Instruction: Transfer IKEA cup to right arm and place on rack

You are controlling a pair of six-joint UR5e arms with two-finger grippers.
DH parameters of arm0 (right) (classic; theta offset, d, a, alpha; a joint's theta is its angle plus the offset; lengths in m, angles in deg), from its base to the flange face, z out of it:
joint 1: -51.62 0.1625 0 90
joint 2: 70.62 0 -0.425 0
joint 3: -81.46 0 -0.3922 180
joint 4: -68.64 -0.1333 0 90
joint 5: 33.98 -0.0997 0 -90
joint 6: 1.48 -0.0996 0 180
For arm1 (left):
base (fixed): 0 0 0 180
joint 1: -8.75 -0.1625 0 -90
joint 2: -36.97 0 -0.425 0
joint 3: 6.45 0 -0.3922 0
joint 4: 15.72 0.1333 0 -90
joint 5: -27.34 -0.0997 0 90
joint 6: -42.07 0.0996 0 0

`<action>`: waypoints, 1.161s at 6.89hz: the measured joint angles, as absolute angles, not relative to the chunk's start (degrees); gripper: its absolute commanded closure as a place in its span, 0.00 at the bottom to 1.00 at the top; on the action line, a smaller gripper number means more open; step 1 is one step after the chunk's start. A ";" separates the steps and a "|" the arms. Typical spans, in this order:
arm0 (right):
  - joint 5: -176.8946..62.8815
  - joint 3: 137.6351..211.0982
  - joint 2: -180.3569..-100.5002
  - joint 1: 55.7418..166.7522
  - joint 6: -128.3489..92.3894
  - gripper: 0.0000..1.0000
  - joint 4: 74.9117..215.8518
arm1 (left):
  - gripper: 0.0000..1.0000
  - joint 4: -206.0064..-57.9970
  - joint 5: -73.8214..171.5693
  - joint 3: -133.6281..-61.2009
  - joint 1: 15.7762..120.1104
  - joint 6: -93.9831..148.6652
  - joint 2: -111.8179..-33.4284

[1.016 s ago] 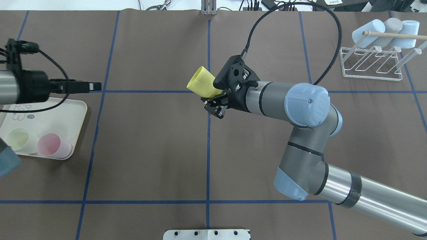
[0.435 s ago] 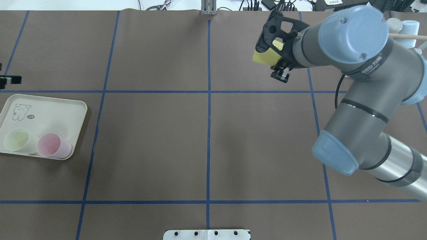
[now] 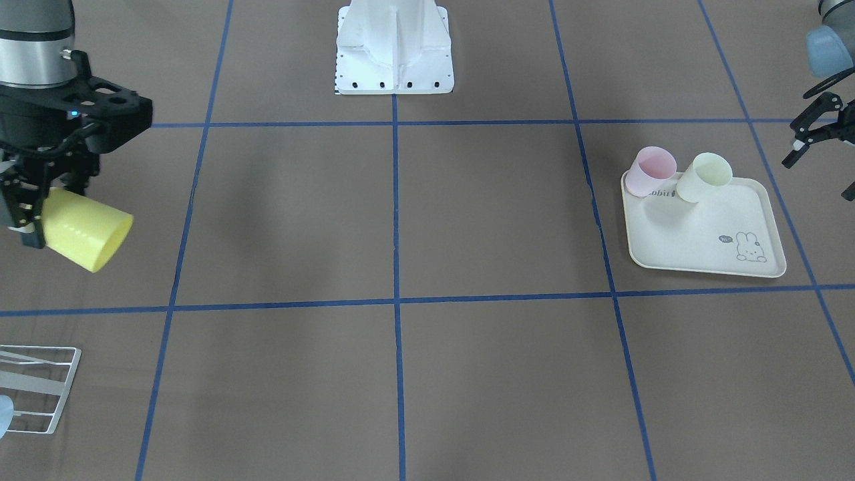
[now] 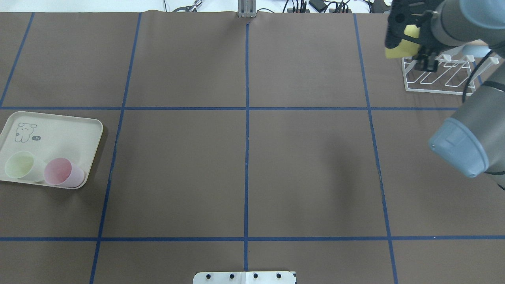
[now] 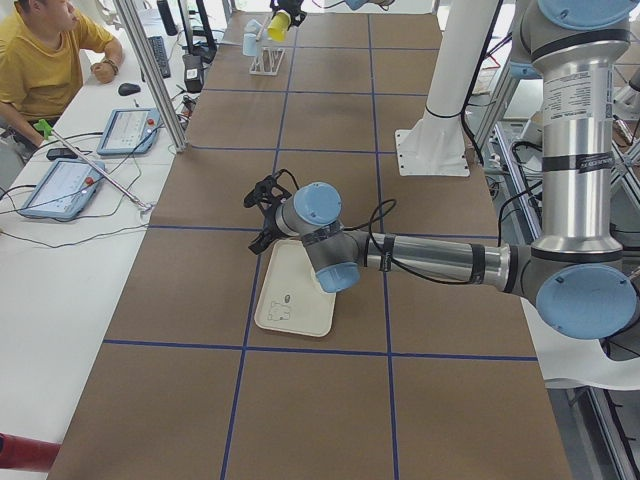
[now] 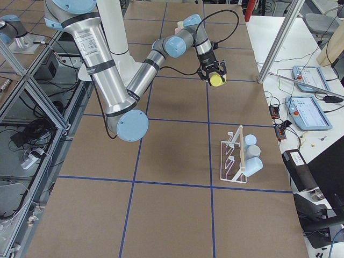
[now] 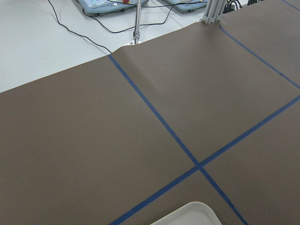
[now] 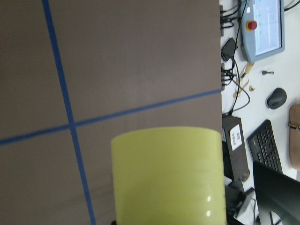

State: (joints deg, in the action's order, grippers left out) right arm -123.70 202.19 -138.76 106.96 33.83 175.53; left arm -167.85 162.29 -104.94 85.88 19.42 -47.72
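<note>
The IKEA cup [image 4: 399, 49] is yellow and lies on its side in the air, with my right gripper [image 4: 416, 44] shut on its closed end. It hangs at the left end of the white wire rack [image 4: 438, 79], at the table's far right. In the front-facing view the cup [image 3: 87, 230] points its mouth towards the table's middle, my right gripper [image 3: 28, 217] behind it. The right wrist view shows the cup [image 8: 168, 173] at its lower middle. My left gripper [image 3: 819, 178] is open and holds nothing, beside the tray.
A cream rabbit-print tray [image 4: 63, 126] at the left holds a green cup [image 4: 19, 165] and a pink cup [image 4: 62, 172]. Pale blue and grey cups [image 6: 251, 155] hang on the rack. A person [image 5: 45, 60] sits at the side desk.
My right arm has swung the yellow cup from the table's middle to the far right, up to the rack. My left gripper has drawn back out of the overhead view.
</note>
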 measured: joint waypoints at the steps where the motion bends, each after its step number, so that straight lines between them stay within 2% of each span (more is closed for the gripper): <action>1: -118.09 202.51 -142.63 108.04 40.44 0.92 176.25 | 0.00 -167.88 162.45 -104.87 86.03 19.59 -47.69; 4: -105.50 200.51 -150.72 108.34 52.84 0.97 176.31 | 0.00 -168.00 162.59 -105.03 86.08 19.14 -47.68; 8: -99.55 190.64 -151.08 107.64 56.88 0.99 169.72 | 0.00 -168.42 162.60 -104.71 86.01 18.88 -47.75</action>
